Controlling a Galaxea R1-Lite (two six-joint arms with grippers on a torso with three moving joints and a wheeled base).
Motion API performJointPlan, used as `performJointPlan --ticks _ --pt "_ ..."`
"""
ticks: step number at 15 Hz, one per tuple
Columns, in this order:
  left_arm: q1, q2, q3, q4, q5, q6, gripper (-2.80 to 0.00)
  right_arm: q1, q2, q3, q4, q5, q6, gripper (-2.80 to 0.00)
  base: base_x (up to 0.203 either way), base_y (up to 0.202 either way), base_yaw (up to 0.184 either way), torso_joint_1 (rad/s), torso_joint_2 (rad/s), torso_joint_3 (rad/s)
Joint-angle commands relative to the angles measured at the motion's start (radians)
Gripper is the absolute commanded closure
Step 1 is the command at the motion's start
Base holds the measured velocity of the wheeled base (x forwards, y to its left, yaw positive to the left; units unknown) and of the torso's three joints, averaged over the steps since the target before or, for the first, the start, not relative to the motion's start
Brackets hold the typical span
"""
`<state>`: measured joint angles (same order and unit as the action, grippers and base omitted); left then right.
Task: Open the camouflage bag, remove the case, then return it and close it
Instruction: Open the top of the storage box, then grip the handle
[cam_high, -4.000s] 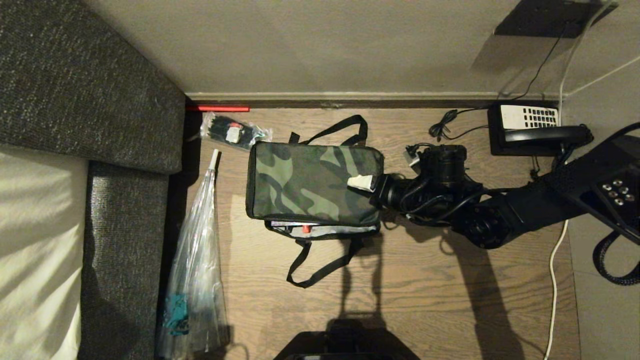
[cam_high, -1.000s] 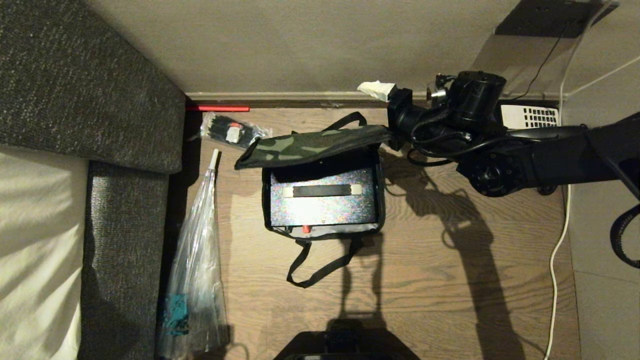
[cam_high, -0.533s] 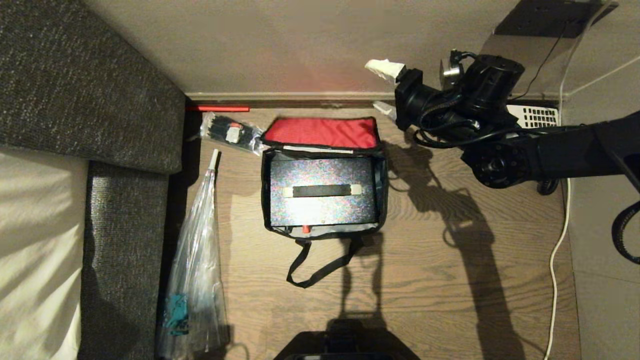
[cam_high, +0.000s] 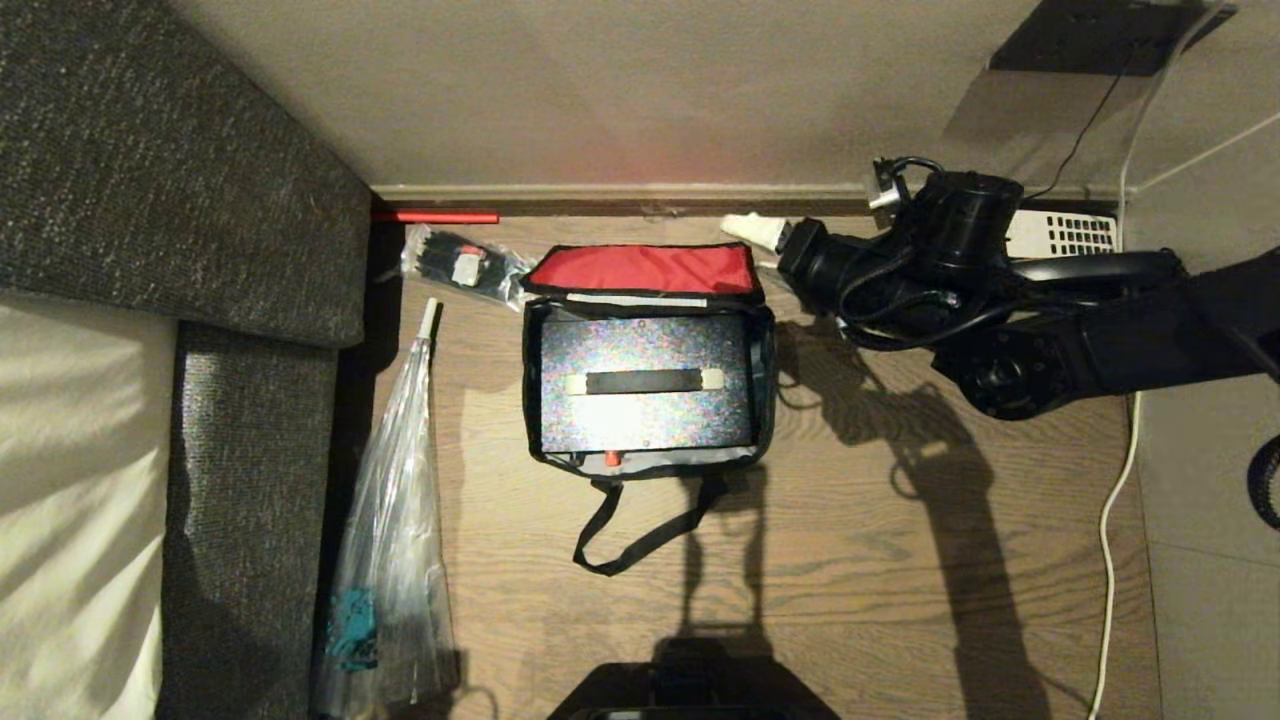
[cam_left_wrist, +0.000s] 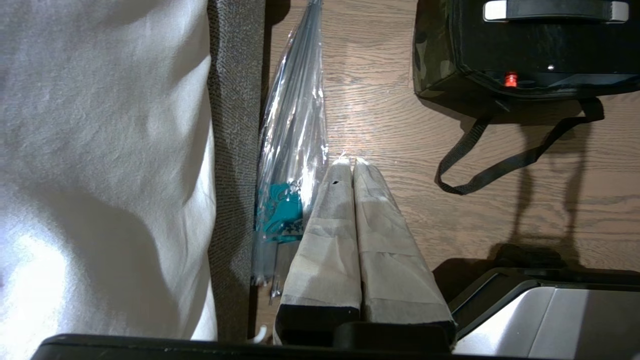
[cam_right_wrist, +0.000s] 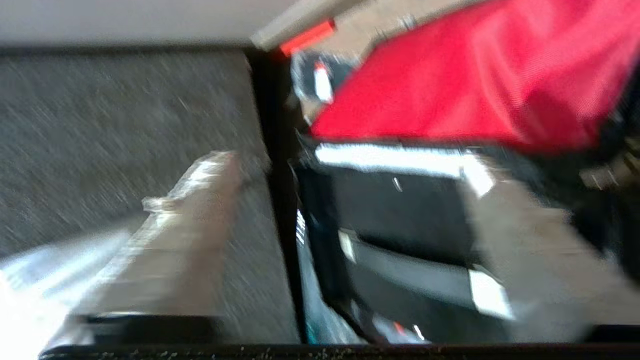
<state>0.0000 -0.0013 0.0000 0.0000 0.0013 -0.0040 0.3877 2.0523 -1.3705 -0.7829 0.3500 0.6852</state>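
Camouflage bag (cam_high: 762, 345) on wooden floor (cam_high: 850, 560) near back wall, lid thrown back, red lining up. Case (cam_high: 645, 400) lies flat inside: black, speckled glitter, black handle with white ends. Right gripper (cam_high: 762, 243) beside lid's right corner, fingers (cam_high: 750, 227) apart, holding nothing. Left gripper (cam_left_wrist: 353, 165) above floor beside clear plastic umbrella (cam_left_wrist: 292, 135), fingers pressed together, empty.

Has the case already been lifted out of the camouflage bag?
No, the case lies flat inside the open camouflage bag, beside its folded-back red lid.

The camouflage bag (cam_high: 768, 350) lies open, the case (cam_high: 645, 395) inside, the right gripper (cam_high: 757, 245) beside its red lid (cam_high: 640, 268).
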Motion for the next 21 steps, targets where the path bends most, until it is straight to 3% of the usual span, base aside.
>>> performJointPlan --ticks 1,3,6,10,15,19,21 --pt "0.0 0.001 0.0 0.0 0.0 -0.001 0.0 0.0 -0.056 0.04 0.027 0.003 -0.042 0.0 0.0 0.0 0.0 0.0 0.0 0.0" --pt "0.0 0.001 0.0 0.0 0.0 -0.001 0.0 -0.006 -0.103 0.089 0.107 0.0 -0.136 0.0 0.0 0.0 0.0 0.0 0.0 0.0" --pt "0.0 0.001 0.0 0.0 0.0 -0.001 0.0 -0.019 -0.183 0.198 0.195 -0.026 -0.168 0.0 0.0 0.0 0.0 0.0 0.0 0.0" --pt "0.0 0.001 0.0 0.0 0.0 -0.001 0.0 0.01 -0.304 0.38 0.357 -0.245 -0.253 0.0 0.0 0.0 0.0 0.0 0.0 0.0" --pt "0.0 0.001 0.002 0.0 0.0 -0.001 0.0 0.068 -0.467 0.583 0.407 -0.313 -0.293 0.0 0.0 0.0 0.0 0.0 0.0 0.0" --pt "0.0 0.001 0.0 0.0 0.0 -0.001 0.0 0.127 -0.602 0.688 0.499 -0.418 -0.355 0.0 0.0 0.0 0.0 0.0 0.0 0.0" --pt "0.0 0.001 0.0 0.0 0.0 -0.001 0.0 0.174 -0.617 0.718 0.522 -0.517 -0.421 0.0 0.0 0.0 0.0 0.0 0.0 0.0"
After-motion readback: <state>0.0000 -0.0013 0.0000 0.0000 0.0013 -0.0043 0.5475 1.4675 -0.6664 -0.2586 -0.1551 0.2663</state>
